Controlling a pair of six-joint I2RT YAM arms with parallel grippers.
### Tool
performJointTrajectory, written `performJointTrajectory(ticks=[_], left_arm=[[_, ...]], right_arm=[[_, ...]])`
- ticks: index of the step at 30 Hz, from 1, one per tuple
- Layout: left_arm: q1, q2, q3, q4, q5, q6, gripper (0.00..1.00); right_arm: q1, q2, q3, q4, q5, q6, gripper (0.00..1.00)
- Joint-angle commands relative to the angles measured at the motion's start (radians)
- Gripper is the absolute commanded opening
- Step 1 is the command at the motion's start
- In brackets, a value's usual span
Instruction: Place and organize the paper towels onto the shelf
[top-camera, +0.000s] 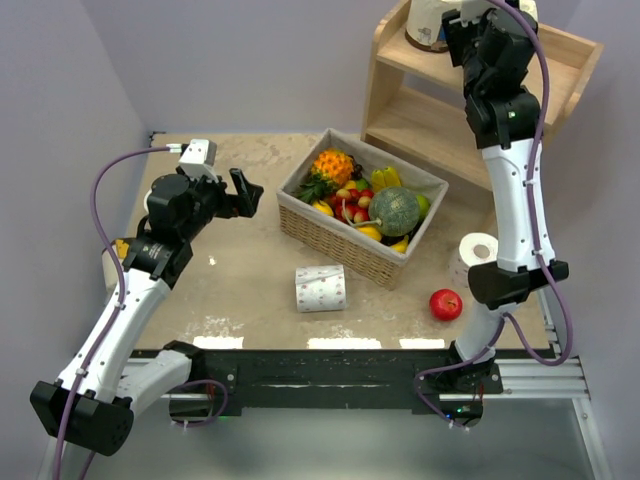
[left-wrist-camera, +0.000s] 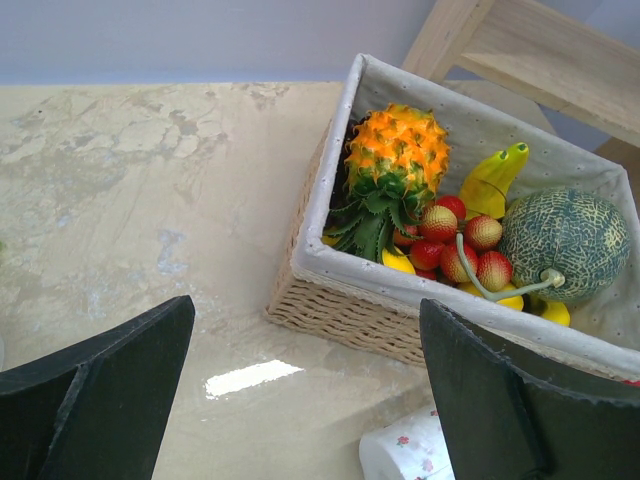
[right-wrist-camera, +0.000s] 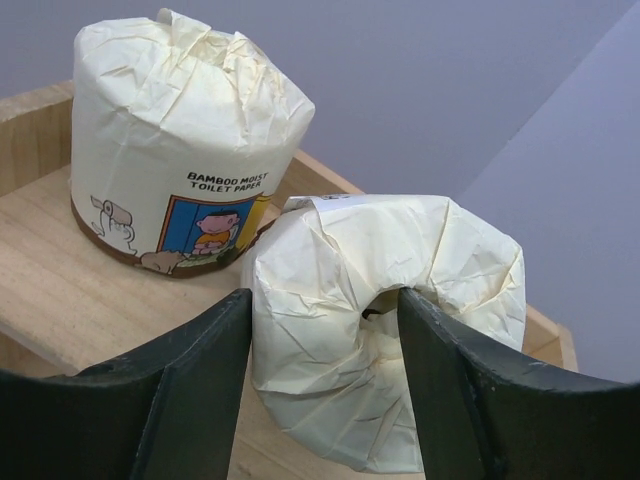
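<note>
On the shelf's top tier (right-wrist-camera: 60, 280), the right gripper (right-wrist-camera: 325, 300) flanks a wrapped roll (right-wrist-camera: 450, 270) lying sideways beside an upright one (right-wrist-camera: 170, 130) (pinching or not, hard to tell); the left gripper (left-wrist-camera: 305, 310) gapes wide.

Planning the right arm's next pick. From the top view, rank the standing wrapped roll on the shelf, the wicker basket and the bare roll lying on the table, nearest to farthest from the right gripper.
From the right gripper:
1. Standing wrapped roll, beside it on the shelf top.
2. Wicker basket, lower down, in front of the shelf.
3. Lying bare roll, farther forward still.
</note>
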Motion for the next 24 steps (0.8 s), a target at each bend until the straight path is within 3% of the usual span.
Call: performJointTrajectory(ticks=[1, 6, 10, 16, 24], left_arm=[[-0.002, -0.012, -0.005, 0.016, -0.013, 0.022, 1.00], [-0.002, -0.010, -0.005, 0.013, -0.015, 0.022, 1.00], [-0.001, -0.008, -0.003, 0.016, -0.015, 0.023, 1.00], [-0.001, -0.007, -0.001, 0.013, -0.017, 0.023, 1.00], [-0.001, -0.013, 0.000, 0.006, -0.058, 0.021, 1.00]], right_arm=[[-0.010, -0.011, 0.052, 0.089, 0.014, -0.029, 0.63], [-0.015, -0.009, 0.052, 0.099, 0.012, -0.037, 0.66], [-0.018, -0.008, 0.051, 0.111, 0.015, -0.045, 0.77], [-0.018, -0.011, 0.063, 0.123, 0.012, -0.022, 0.85], [-0.019, -0.040, 0.053, 0.090, -0.015, 0.017, 0.88]])
